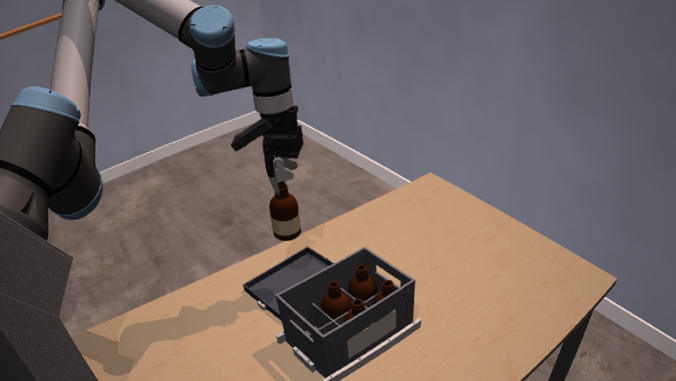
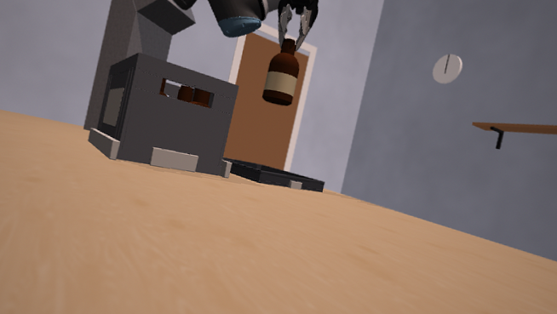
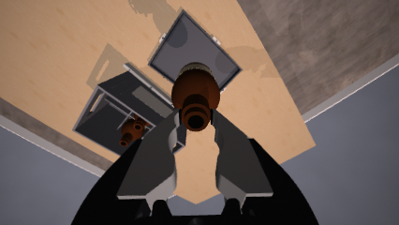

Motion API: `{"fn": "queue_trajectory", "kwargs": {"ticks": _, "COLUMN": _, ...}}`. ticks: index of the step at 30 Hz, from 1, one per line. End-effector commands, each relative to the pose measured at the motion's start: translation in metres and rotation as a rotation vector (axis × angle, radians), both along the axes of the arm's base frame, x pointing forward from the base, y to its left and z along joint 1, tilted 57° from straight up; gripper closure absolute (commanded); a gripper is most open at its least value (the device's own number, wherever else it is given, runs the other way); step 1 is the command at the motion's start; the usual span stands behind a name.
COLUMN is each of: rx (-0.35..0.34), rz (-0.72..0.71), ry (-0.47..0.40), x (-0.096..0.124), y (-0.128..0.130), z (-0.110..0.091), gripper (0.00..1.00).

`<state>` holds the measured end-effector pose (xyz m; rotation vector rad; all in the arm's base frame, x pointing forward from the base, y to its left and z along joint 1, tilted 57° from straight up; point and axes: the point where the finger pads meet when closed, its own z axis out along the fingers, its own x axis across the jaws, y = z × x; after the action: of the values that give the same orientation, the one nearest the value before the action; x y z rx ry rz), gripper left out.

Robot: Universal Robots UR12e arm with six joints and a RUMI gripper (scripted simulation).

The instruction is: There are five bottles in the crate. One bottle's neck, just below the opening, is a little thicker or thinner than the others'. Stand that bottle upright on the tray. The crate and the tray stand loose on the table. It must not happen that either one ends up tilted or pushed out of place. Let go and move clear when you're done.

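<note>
My gripper [image 1: 281, 187] [image 2: 289, 45] [image 3: 196, 110] is shut on the neck of a brown bottle [image 1: 283, 208] [image 2: 280, 82] [image 3: 196, 91] with a pale label. The bottle hangs upright, high above the table and above the level of the crate's rim. The grey crate [image 1: 372, 332] [image 2: 176, 131] [image 3: 83, 118] holds several more brown bottles, whose necks show in the top view. The dark shallow tray [image 1: 297, 272] [image 2: 268, 176] [image 3: 175, 52] lies beside the crate, with no bottle on it. Whether the held bottle's neck differs in thickness, I cannot tell.
White strips [image 1: 372, 353] [image 2: 103, 143] lie along the crate's foot, and small white blocks [image 2: 295, 184] [image 3: 215, 40] touch the tray's sides. The crate's walls stand much higher than the tray's rim. The arm's grey pedestal [image 1: 36, 353] [image 2: 118, 23] stands at the table's other side.
</note>
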<state>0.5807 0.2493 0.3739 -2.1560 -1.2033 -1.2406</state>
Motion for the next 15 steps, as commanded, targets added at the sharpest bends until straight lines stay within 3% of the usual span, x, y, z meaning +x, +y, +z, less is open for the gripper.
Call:
{"fn": "queue_trajectory", "kwargs": {"ticks": 1, "rx": -0.003, "rz": 0.001, "ry": -0.007, "x": 0.0004, "y": 0.0005, "z": 0.0043, "gripper": 1.00}}
{"fn": "queue_trajectory", "kwargs": {"ticks": 15, "rx": -0.002, "rz": 0.002, "ry": -0.004, "x": 0.0017, "y": 0.0022, "z": 0.0015, "gripper": 1.00}}
